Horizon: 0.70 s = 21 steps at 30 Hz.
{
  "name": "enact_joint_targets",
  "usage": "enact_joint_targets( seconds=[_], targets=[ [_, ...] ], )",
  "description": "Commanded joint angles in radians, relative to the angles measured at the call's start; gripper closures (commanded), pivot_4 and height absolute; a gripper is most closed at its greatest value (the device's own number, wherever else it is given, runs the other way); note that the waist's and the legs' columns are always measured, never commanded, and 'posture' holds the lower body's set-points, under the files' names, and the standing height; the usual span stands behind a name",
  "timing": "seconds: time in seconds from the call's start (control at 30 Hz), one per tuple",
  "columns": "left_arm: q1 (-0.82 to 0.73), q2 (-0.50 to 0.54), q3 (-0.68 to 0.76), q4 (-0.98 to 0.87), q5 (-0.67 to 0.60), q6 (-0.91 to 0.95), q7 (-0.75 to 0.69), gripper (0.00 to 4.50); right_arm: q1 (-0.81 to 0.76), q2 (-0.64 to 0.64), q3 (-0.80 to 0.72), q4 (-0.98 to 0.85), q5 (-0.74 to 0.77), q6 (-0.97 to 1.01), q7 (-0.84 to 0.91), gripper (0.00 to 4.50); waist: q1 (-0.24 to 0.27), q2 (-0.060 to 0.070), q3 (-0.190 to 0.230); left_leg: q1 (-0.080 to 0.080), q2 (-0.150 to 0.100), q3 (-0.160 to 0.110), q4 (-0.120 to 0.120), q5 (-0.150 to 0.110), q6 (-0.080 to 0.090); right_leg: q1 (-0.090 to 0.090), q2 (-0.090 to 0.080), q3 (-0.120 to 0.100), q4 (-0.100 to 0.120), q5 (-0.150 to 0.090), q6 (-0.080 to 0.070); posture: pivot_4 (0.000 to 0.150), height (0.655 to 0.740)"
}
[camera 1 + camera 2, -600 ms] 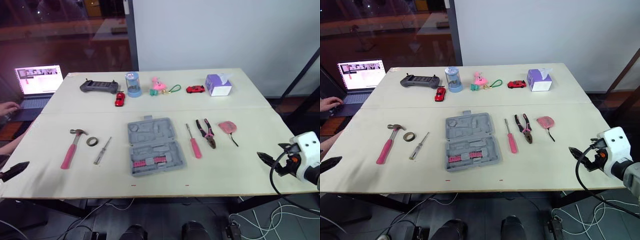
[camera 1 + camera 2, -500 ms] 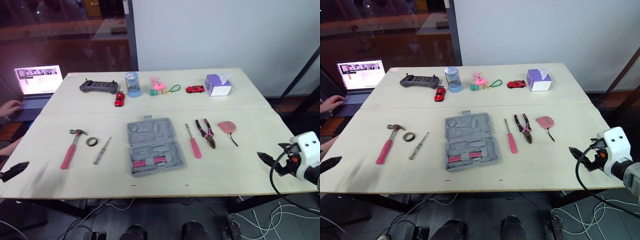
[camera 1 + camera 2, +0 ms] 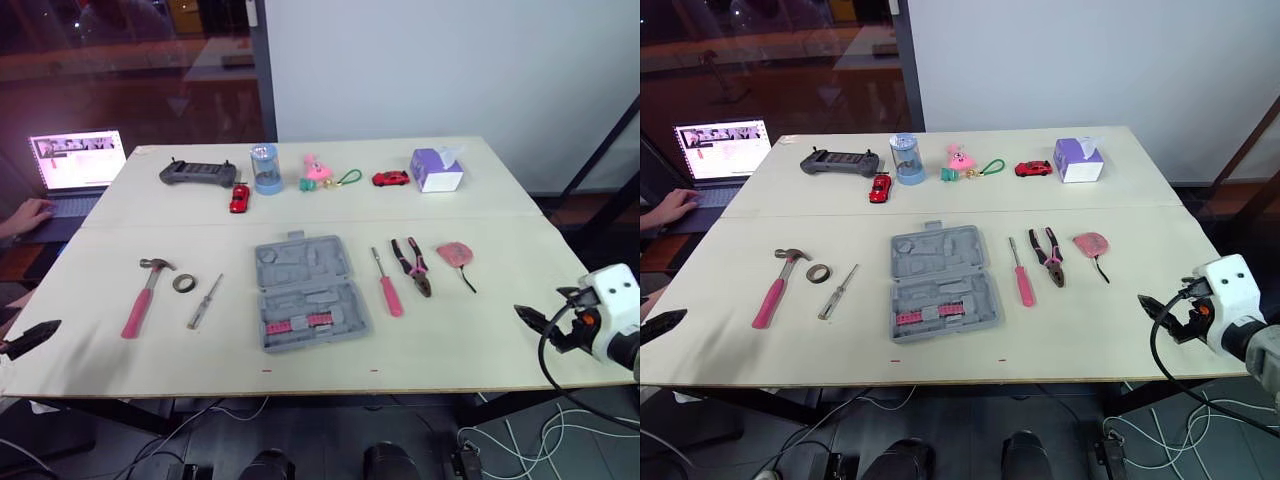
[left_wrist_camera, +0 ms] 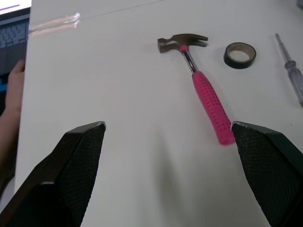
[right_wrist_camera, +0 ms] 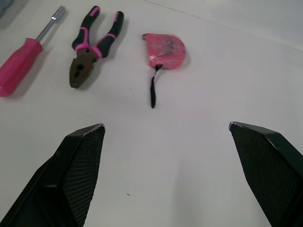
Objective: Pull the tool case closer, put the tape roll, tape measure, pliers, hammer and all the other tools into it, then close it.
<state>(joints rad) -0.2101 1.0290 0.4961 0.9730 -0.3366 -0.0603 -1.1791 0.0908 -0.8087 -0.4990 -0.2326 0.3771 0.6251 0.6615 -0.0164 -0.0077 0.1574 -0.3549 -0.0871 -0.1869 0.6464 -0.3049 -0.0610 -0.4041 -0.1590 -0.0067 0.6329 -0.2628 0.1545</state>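
The grey tool case (image 3: 310, 292) lies open and flat mid-table, with pink bits in its near half. Left of it are a pink-handled hammer (image 3: 143, 296), a dark tape roll (image 3: 184, 283) and a small screwdriver (image 3: 204, 303). Right of it lie a pink-handled driver (image 3: 386, 283), black-and-pink pliers (image 3: 412, 264) and a pink tape measure (image 3: 455, 255). My left gripper (image 4: 166, 126) is open at the table's near left corner, short of the hammer (image 4: 201, 80). My right gripper (image 5: 165, 126) is open at the near right edge, short of the tape measure (image 5: 163, 49).
Along the far half stand a game controller (image 3: 198, 172), a blue cylinder (image 3: 265, 168), two red toy cars (image 3: 240, 197), a pink toy (image 3: 317, 172) and a purple tissue box (image 3: 437, 170). A laptop (image 3: 77, 160) with a person's hand (image 3: 30, 213) sits off the left edge.
Both grippers and all the tools have kept their places. The person's hand at the laptop has shifted a little.
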Motion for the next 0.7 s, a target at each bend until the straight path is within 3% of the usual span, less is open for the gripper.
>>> enact_joint_targets(
  seconds=[0.03,0.17,0.23,0.37,0.5,0.7],
  targets=[
    [-0.001,-0.106,-0.049,-0.219,-0.031,0.071,0.046,0.04,-0.106,0.030,0.115,-0.089,0.012,0.033,-0.038,0.00,0.000,0.000,0.000,0.000,0.000,0.000,0.000,0.000,0.000,0.000,0.000,0.000,0.000,0.000,0.000,0.150,0.7400],
    [0.001,-0.284,-0.136,-0.535,-0.056,0.231,0.170,0.04,-0.280,0.108,0.304,-0.075,-0.032,0.080,-0.095,0.00,0.000,-0.002,0.001,-0.002,0.000,0.000,0.002,0.000,-0.001,0.000,0.000,0.001,0.000,0.002,0.000,0.150,0.7400],
    [-0.028,-0.370,-0.216,-0.632,-0.040,0.291,0.224,0.55,-0.382,0.158,0.441,-0.012,-0.096,0.078,-0.115,0.58,0.000,-0.003,0.001,-0.002,0.000,-0.001,0.002,0.003,-0.005,-0.001,0.000,0.001,0.000,0.002,0.000,0.150,0.7400],
    [-0.084,-0.458,-0.361,-0.683,0.044,0.323,0.281,2.31,-0.548,0.257,0.629,0.154,-0.203,0.067,-0.137,2.33,-0.001,-0.003,0.001,-0.002,0.000,0.000,0.002,0.004,-0.006,-0.001,0.000,0.001,-0.001,0.004,-0.001,0.150,0.7400],
    [-0.161,-0.491,-0.432,-0.578,0.114,0.285,0.319,4.28,-0.680,0.320,0.766,0.371,-0.304,-0.004,-0.111,4.26,-0.008,-0.003,0.001,-0.003,0.000,0.000,0.002,0.004,-0.007,-0.004,0.001,0.002,-0.001,0.004,-0.001,0.150,0.7400],
    [-0.267,-0.497,-0.511,-0.454,0.205,0.246,0.337,4.40,-0.863,0.400,0.869,0.696,-0.412,-0.151,-0.048,4.39,-0.015,-0.003,0.001,-0.004,0.000,0.001,0.002,0.004,-0.008,-0.005,0.001,0.002,-0.001,0.005,-0.001,0.150,0.7400]
  ],
)
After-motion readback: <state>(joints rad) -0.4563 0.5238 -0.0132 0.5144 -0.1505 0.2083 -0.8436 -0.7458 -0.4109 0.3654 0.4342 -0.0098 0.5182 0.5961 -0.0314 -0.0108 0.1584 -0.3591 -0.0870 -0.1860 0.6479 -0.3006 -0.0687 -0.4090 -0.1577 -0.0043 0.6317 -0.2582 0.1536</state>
